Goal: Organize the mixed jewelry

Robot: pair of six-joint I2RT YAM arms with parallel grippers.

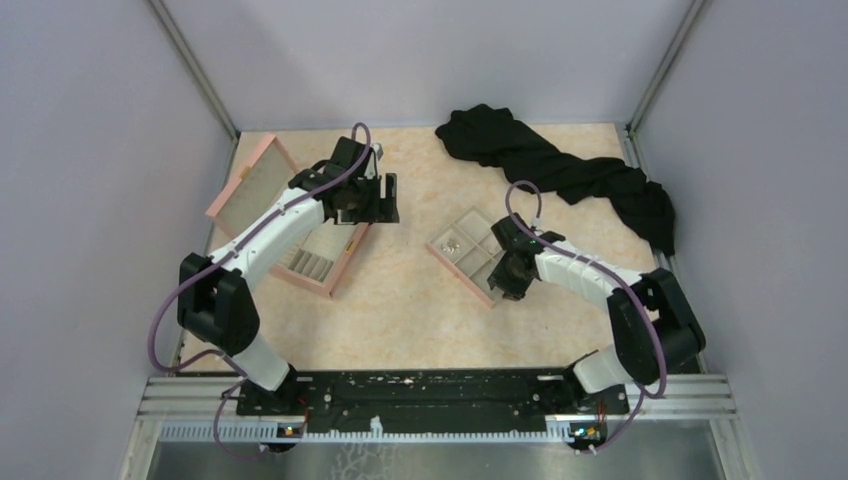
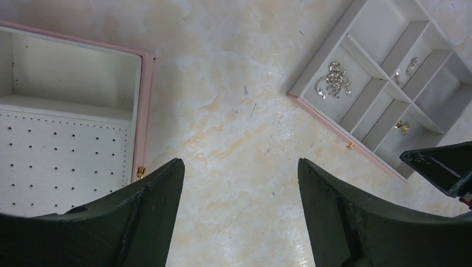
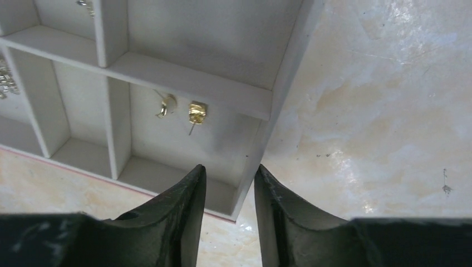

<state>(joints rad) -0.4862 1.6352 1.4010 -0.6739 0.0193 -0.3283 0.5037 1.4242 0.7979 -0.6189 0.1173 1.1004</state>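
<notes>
The beige compartment tray (image 1: pixel 478 218) lies at mid-table. It holds the mixed jewelry: a silvery tangle (image 2: pixel 334 82) in one cell, small silvery pieces (image 2: pixel 409 67) in another, and two gold studs (image 3: pixel 195 111) in a cell near the tray's corner. My left gripper (image 2: pixel 239 164) is open and empty, above bare table between the pink box (image 2: pixel 146 111) and the tray (image 2: pixel 311 105). My right gripper (image 3: pixel 229 168) is slightly open and empty. It hovers over the tray's near corner, with the tray's side wall (image 3: pixel 289 67) running between its fingers.
The pink box (image 1: pixel 330 275) stands open at the left with its lid (image 1: pixel 250 185) laid back. A black cloth (image 1: pixel 560 165) lies crumpled at the back right. Grey walls close in the table on three sides.
</notes>
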